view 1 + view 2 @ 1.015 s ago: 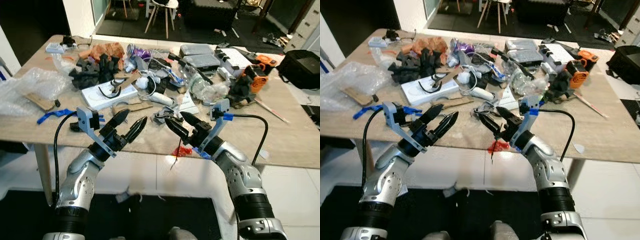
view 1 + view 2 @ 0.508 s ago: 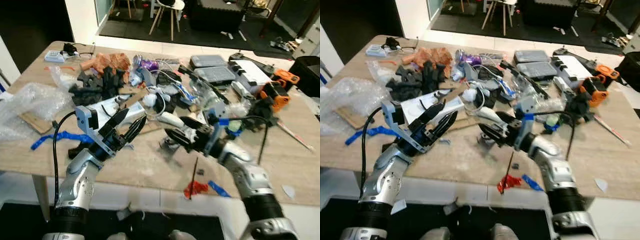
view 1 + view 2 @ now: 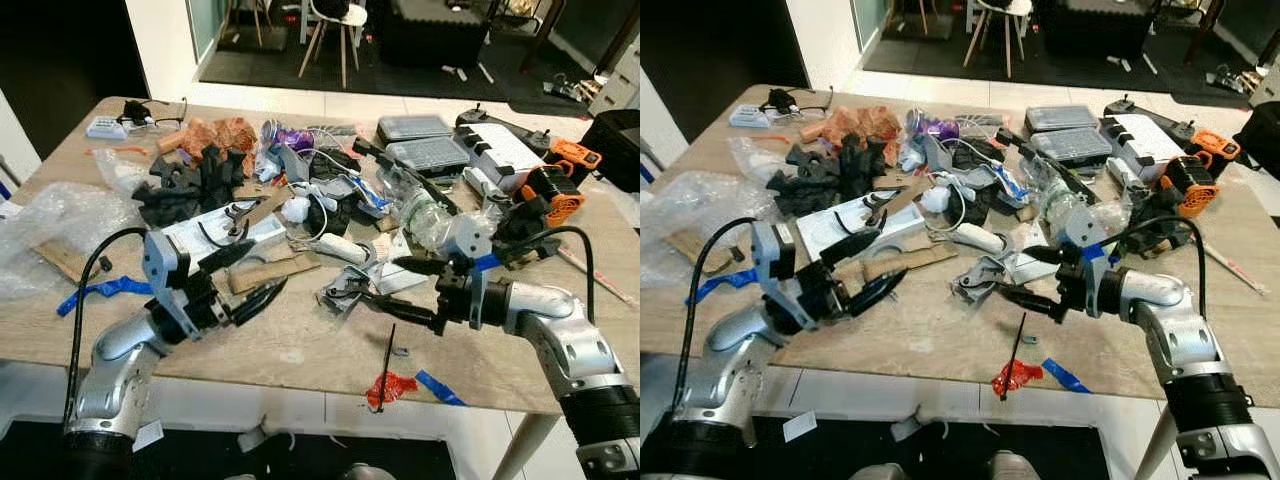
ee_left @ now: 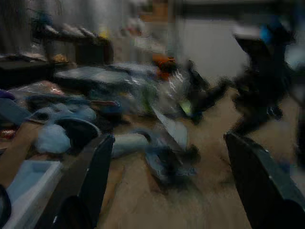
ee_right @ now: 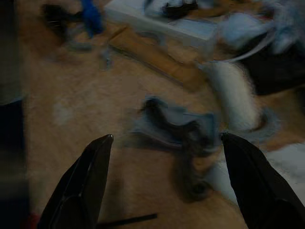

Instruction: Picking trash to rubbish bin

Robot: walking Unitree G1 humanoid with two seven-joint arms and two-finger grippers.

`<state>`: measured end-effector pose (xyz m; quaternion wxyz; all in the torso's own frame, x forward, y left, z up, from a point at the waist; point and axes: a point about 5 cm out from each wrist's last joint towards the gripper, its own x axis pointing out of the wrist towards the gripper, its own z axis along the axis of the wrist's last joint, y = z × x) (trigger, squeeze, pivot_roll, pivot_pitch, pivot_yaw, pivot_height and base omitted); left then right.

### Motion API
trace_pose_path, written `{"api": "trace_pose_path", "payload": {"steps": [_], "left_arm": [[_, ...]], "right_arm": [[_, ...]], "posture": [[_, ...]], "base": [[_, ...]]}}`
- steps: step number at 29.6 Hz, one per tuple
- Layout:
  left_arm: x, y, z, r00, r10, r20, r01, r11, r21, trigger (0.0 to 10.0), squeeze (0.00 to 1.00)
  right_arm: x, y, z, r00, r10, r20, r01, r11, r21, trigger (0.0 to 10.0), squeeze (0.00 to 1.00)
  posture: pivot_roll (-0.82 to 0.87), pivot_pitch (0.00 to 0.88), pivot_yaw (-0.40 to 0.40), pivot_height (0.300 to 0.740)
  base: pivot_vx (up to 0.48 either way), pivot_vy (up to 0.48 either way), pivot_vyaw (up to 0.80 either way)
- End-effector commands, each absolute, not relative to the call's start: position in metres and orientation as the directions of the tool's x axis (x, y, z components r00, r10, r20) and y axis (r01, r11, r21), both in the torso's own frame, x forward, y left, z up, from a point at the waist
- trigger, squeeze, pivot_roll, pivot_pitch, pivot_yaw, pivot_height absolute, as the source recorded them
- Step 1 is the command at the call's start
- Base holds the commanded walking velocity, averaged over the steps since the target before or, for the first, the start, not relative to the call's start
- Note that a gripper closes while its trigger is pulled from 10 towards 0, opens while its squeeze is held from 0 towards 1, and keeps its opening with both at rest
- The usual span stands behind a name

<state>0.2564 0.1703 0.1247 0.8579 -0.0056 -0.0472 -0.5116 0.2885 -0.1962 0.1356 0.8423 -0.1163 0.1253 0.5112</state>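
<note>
Trash covers the wooden table: nearest the grippers lies a crumpled grey scrap, on the tabletop between both arms and just ahead of the right gripper. Right gripper's two black fingers spread wide apart, one above the scrap's far side, one low near the table, holding nothing; the right wrist view shows the same scrap centred between the parted fingertips, blurred.

Left gripper hovers over the table's near-left part, fingers also apart and empty, pointing toward the scrap; a brown cardboard strip lies just beyond it.

Near the front edge: a thin black stick with a red scrap at its near end, a blue tape piece just beside. A blue strip lies at the left, close to clear bubble wrap.

Further back: a white flat box, black foam pieces, an orange crumpled lump, a clear plastic bottle, grey cases, an orange-and-black tool.
</note>
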Motion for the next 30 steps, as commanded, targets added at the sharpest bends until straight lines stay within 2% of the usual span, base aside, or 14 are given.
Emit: {"api": "trace_pose_path", "payload": {"steps": [1,4,6,12,16,30], "left_arm": [[0.252,0.176,0.121,0.447,-0.894,-0.04,0.891,0.441,0.113,10.0,0.0],[0.253,0.182,0.121,0.471,-0.876,-0.106,0.875,0.45,0.179,10.0,0.0],[0.255,0.184,0.122,0.499,-0.857,-0.125,0.857,0.468,0.217,10.0,0.0],[0.261,0.179,0.121,0.517,-0.844,-0.142,0.847,0.479,0.231,10.0,0.0],[0.262,0.178,0.122,0.517,-0.844,-0.143,0.845,0.478,0.239,10.0,0.0],[0.26,0.173,0.127,0.515,-0.846,-0.139,0.843,0.47,0.262,10.0,0.0]], "right_arm": [[0.282,-0.198,0.126,0.393,0.83,-0.395,-0.911,0.411,-0.043,10.0,0.0],[0.282,-0.197,0.124,0.384,0.827,-0.41,-0.915,0.399,-0.052,10.0,0.0],[0.287,-0.197,0.124,0.412,0.811,-0.415,-0.906,0.415,-0.087,10.0,0.0],[0.303,-0.2,0.119,0.489,0.753,-0.441,-0.871,0.448,-0.2,10.0,0.0],[0.308,-0.202,0.116,0.495,0.737,-0.46,-0.868,0.446,-0.218,10.0,0.0],[0.316,-0.195,0.113,0.392,0.776,-0.494,-0.92,0.33,-0.211,10.0,0.0]], "posture": [[0.01,0.0,-0.031,0.74],[0.01,0.0,-0.031,0.74],[0.01,0.0,-0.028,0.74],[0.01,0.0,-0.024,0.74],[0.01,0.0,-0.024,0.74],[0.02,0.0,-0.032,0.74]], "base": [[0.0,0.0,0.0],[0.0,0.0,0.0],[0.0,0.0,0.0],[0.0,0.0,0.0],[0.0,0.0,0.0],[0.0,0.0,0.0]]}}
